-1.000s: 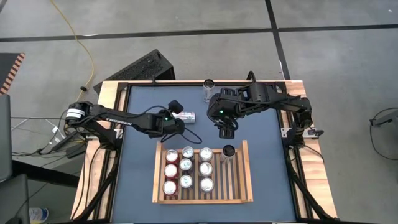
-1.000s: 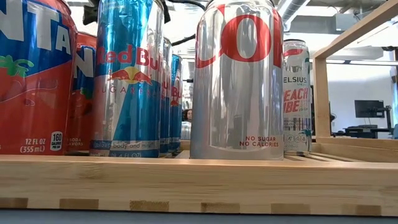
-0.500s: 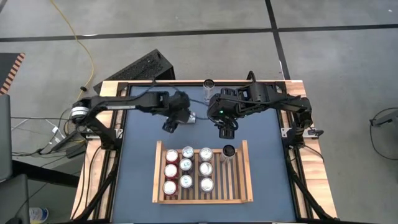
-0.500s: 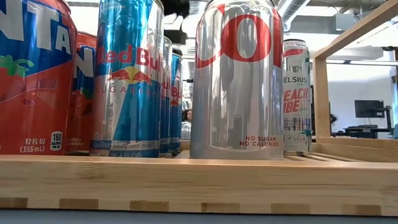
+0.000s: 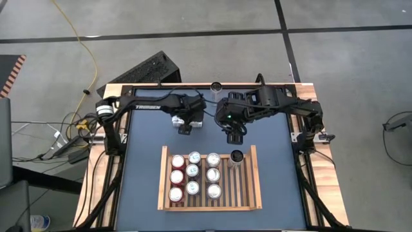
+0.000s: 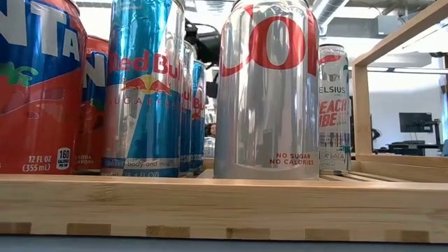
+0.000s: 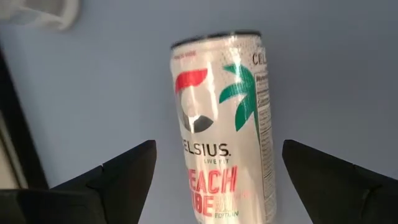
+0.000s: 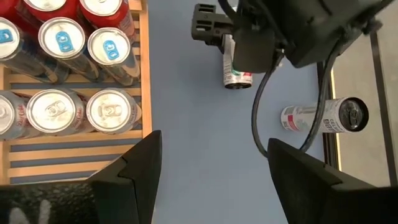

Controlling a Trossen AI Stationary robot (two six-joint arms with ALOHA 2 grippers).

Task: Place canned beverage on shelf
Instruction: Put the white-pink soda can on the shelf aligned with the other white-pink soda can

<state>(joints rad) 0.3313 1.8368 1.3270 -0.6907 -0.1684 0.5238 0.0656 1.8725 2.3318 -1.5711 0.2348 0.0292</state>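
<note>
A white Celsius can [image 7: 217, 130] lies on its side on the blue tabletop, beyond the far rim of the light-wood shelf [image 5: 256, 183]. It also shows in the right wrist view [image 8: 237, 74]. My left gripper [image 5: 187, 125] is open above it, pointing down. One finger stands on each side of the can, with a gap on each side. My right gripper [image 5: 233, 136] is open and empty above the tabletop, to the right of the can and just beyond the shelf's far rim. Several cans [image 5: 193, 175] stand on the shelf's left part.
Another can [image 5: 216, 87] stands at the table's far edge, and also shows in the right wrist view [image 8: 323, 116]. A Celsius can [image 5: 236, 156] stands alone at the shelf's far rim, right of the others. The shelf's right slats [image 5: 243, 190] are bare.
My left arm has swung toward the table's far edge. Its gripper has moved a little to the right and now stands over the lying can, where before it was beside it. The can has stayed where it was.
</note>
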